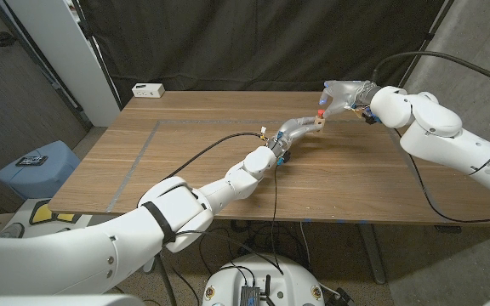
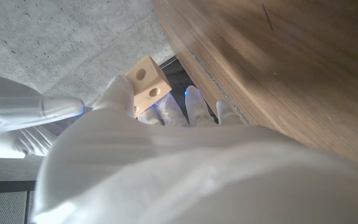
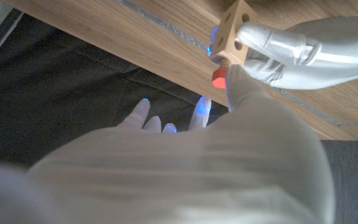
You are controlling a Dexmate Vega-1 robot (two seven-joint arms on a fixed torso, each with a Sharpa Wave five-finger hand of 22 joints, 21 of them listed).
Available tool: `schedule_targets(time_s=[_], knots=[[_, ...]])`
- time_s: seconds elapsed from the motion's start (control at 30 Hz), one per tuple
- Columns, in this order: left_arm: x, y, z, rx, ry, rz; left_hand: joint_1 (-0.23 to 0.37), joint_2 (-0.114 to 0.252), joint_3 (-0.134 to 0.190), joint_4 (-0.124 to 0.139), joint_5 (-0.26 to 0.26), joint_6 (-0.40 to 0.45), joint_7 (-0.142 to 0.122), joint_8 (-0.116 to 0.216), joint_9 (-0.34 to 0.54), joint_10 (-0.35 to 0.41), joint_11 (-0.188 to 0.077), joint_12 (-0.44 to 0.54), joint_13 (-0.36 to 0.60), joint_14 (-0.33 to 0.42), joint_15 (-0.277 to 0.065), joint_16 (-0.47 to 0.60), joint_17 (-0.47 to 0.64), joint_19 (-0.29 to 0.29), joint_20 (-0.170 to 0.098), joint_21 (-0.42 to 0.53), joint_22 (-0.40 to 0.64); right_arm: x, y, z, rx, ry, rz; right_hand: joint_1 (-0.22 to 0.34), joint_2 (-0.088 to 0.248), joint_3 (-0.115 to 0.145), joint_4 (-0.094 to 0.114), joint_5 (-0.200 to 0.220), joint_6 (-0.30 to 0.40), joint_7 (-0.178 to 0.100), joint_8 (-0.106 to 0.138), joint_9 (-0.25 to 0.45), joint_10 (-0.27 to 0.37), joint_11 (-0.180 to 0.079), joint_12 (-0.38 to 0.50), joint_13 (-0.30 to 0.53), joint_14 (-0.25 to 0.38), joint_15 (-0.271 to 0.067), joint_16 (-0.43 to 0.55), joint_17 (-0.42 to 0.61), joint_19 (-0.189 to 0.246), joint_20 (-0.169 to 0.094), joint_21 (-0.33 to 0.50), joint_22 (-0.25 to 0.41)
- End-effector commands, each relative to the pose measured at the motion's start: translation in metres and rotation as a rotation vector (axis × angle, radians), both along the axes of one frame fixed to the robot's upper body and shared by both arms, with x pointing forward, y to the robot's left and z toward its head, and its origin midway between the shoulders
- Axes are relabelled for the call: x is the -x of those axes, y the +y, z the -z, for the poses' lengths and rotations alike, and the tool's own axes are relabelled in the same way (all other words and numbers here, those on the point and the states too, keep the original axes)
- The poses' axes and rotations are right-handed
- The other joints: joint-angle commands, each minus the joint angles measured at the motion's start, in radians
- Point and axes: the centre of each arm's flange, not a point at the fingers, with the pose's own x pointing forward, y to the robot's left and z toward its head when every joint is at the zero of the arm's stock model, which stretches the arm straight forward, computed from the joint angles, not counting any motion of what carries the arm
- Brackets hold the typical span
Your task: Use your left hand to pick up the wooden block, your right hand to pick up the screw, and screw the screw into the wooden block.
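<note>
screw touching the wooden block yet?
Touching. In the right wrist view the red-headed screw has its shank run up into the underside of the wooden block held by the left hand, no gap between them.

Pale holed wooden block [image 3: 234,32], raised above the table, with red-headed screw [image 3: 219,76] seated in it.

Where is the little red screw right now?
In the head view, the screw is right of the table's middle, seated in the wooden block held in the left hand.
</note>
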Motion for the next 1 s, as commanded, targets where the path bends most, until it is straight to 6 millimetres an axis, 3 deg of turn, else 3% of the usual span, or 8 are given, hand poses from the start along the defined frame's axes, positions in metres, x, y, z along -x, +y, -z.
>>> schedule_targets(time_s=[0.03,1.0], knots=[[-0.0014,-0.0004,-0.0008,-0.006,0.007,0.002,-0.001,-0.011,0.006,-0.010,0.001,0.030,0.001,0.012,0.005,0.011,-0.001,0.006,-0.002,0.011,-0.037,0.002,0.002,0.006,-0.001,0.006,0.004,-0.0027,0.0001,-0.0073,-0.008,0.011,-0.012,-0.002,-0.001,-0.001,0.005,0.000,-0.004,0.002,-0.003,0.000,-0.012,0.000,-0.002,0.002,-0.012,0.002,-0.005,0.002,-0.003,-0.003,-0.002,0.002],[0.0016,0.0020,0.0021,0.001,-0.004,0.013,0.004,-0.025,0.016,-0.031,0.003,0.059,0.001,0.015,0.002,0.026,-0.003,0.006,-0.016,0.018,-0.050,0.000,0.000,0.007,-0.011,0.006,0.004,-0.0020,0.0040,-0.0099,0.023,0.063,-0.016,-0.018,0.008,-0.005,0.014,0.002,-0.019,-0.004,-0.021,-0.011,-0.036,0.009,-0.003,0.003,-0.029,0.013,-0.005,0.004,-0.011,0.001,0.000,0.003]])
